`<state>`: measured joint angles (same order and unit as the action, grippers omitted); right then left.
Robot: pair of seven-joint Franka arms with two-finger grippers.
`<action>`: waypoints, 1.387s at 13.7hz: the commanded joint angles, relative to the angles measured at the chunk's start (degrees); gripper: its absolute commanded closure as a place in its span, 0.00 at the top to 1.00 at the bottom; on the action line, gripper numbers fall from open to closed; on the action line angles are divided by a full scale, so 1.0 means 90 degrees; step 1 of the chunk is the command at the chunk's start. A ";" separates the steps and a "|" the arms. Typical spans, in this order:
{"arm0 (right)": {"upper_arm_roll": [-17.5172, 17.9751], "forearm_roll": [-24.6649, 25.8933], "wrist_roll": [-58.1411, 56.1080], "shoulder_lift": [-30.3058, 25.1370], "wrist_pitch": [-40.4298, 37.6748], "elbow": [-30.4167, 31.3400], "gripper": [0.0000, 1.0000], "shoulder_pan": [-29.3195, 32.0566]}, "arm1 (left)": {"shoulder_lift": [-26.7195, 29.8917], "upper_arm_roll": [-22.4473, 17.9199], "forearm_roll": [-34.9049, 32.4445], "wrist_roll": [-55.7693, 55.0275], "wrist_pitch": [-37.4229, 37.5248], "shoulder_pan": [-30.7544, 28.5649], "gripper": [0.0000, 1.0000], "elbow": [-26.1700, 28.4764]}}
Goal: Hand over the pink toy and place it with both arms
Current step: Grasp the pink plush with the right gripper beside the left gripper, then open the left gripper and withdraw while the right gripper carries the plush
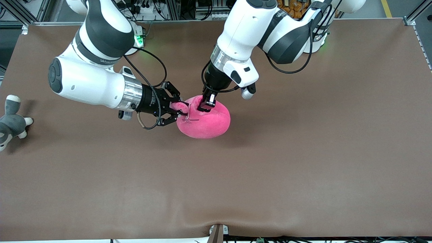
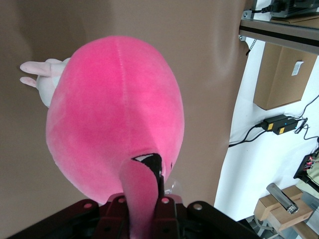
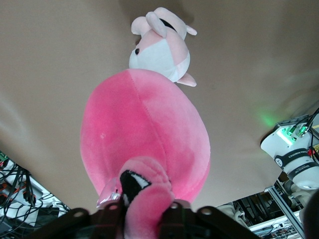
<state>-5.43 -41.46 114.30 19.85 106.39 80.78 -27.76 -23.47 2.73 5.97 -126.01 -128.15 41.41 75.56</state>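
Note:
The pink toy (image 1: 206, 123) is a round hot-pink plush held up over the middle of the table by both grippers. My left gripper (image 1: 206, 104) comes down from above and is shut on a pink flap at the toy's top; in the left wrist view the flap runs between the fingers (image 2: 142, 204) with the toy's body (image 2: 114, 109) hanging below. My right gripper (image 1: 177, 113) reaches in from the side toward the right arm's end and is shut on a pink lobe with a dark eye patch, seen between its fingers (image 3: 144, 206) above the toy's body (image 3: 144, 129).
A pale pink-and-white plush puppy (image 3: 159, 45) lies on the table under the pink toy; it also shows in the left wrist view (image 2: 42, 74) and is hidden in the front view. A grey-and-white plush animal (image 1: 10, 121) lies at the right arm's end of the table.

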 commanded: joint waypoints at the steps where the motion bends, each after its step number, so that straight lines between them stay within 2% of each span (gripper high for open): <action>1: 0.0037 0.0065 0.0141 0.0050 -0.0102 -0.0216 0.00 0.0096 | 0.0078 -0.0068 -0.0213 -0.0101 0.0059 -0.0011 1.00 -0.0095; 3: 0.0018 0.0201 0.0141 0.0031 -0.0112 -0.0226 0.00 0.0116 | 0.0118 -0.0078 -0.0311 -0.0062 0.0069 -0.0060 1.00 -0.0085; 5: 0.0018 0.0474 0.0141 0.0021 -0.0558 -0.0497 0.00 0.0407 | 0.0225 -0.0108 -0.0419 0.0404 0.0282 -0.0323 1.00 -0.0066; 8: 0.0027 0.0778 -0.0178 0.0011 -0.1478 -0.0831 0.00 0.1255 | 0.0255 -0.0108 -0.0409 0.1954 0.1043 -0.0839 1.00 -0.0056; 12: 0.0037 0.0729 -0.0784 -0.0018 -0.2199 -0.0851 0.00 0.2466 | 0.0284 -0.0098 -0.0409 0.4386 0.2176 -0.2010 1.00 -0.0017; 16: 0.0037 0.0710 -0.2675 0.0059 -0.3196 -0.0685 0.00 0.3707 | 0.0858 -0.0069 -0.0331 0.6573 0.2588 -0.3065 1.00 0.0576; 19: 0.0027 0.0700 -0.4083 0.0167 -0.3139 0.0104 0.00 0.4284 | 0.1551 -0.0049 -0.0302 0.8303 0.2842 -0.3731 1.00 0.1260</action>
<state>-6.41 -34.87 84.09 20.65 77.94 77.86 8.13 -16.27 1.39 3.22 -58.33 -103.34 10.45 79.86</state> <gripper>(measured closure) 0.837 0.000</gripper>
